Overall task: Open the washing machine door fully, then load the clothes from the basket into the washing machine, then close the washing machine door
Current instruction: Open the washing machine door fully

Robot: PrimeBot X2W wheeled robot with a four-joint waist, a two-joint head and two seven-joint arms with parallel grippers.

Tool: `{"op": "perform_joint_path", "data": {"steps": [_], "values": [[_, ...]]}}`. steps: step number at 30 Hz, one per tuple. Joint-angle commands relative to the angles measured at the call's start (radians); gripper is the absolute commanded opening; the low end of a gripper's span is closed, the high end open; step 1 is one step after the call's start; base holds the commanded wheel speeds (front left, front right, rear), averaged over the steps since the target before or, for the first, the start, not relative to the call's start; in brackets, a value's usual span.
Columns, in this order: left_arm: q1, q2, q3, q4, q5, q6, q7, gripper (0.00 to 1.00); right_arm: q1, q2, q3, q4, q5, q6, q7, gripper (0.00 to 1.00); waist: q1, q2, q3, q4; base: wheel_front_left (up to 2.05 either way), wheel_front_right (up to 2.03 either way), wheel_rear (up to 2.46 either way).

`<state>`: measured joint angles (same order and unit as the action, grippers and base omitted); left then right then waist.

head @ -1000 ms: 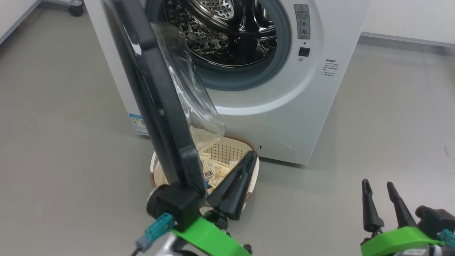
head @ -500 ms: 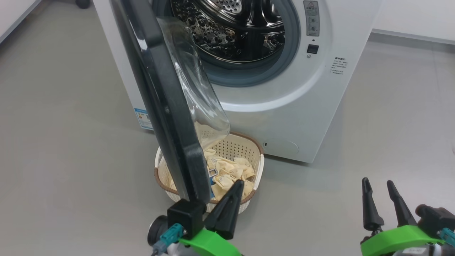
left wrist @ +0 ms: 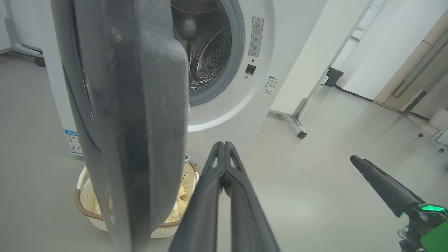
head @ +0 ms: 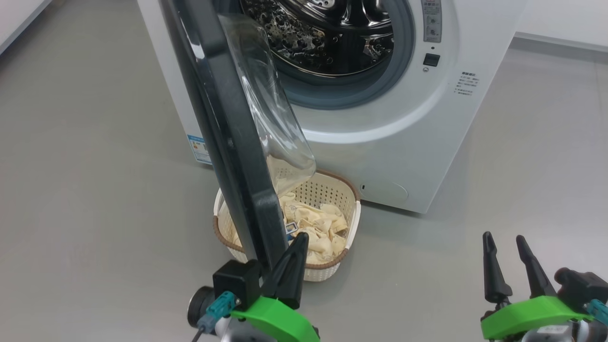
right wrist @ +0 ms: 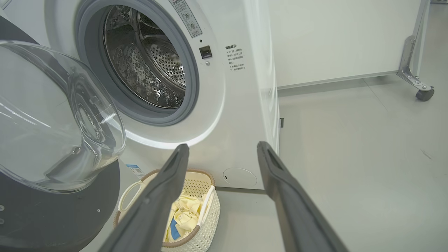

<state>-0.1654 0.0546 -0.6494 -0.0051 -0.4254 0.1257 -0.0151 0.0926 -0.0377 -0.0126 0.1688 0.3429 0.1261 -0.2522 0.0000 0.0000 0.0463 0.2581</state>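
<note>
The washing machine [head: 380, 142] stands ahead with its steel drum [head: 332, 33] exposed. The washing machine door [head: 223, 118] is swung out towards me, edge-on, its glass bulge [head: 270, 109] facing right. Below it on the floor sits the basket [head: 354, 209] with the clothes [head: 313, 228] inside, partly hidden by the door. My left gripper [head: 299, 240] is shut and empty, close against the right of the door's lower edge [left wrist: 140, 105], above the basket's near rim. My right gripper [head: 503, 237] hangs open and empty at the lower right, well away from the basket [right wrist: 206, 217].
Grey floor spreads to the left and right of the machine. A white panel on a castor leg [left wrist: 301, 133] stands to the machine's right, with a second castor [right wrist: 425, 94] further along. A blue sticker [head: 199, 149] marks the machine's lower left.
The head view has shifted, so the machine sits further right. My shut left gripper has drawn back from the basket's right rim to its near rim beside the door. The right gripper stays put.
</note>
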Motion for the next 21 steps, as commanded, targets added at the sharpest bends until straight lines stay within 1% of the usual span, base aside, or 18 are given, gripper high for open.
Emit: {"op": "perform_joint_path", "data": {"steps": [1,12,21], "values": [[-0.049,-0.004,0.036,-0.025,-0.003,0.006,-0.012,0.0,-0.052,-0.013,0.023,-0.029,-0.007,0.005,-0.01,1.0,0.0,0.0,0.002,0.001,0.0,0.0,0.0],[-0.082,-0.004,0.02,0.016,-0.02,0.023,-0.052,0.0,-0.068,-0.013,0.017,-0.028,-0.022,0.005,-0.01,1.0,0.0,0.0,0.022,0.007,0.0,0.0,0.0],[-0.09,-0.004,0.011,0.035,-0.017,0.034,-0.055,0.0,-0.072,-0.013,0.019,-0.024,-0.019,0.005,-0.01,1.0,0.0,0.0,0.027,0.034,0.0,0.0,0.0]]}}
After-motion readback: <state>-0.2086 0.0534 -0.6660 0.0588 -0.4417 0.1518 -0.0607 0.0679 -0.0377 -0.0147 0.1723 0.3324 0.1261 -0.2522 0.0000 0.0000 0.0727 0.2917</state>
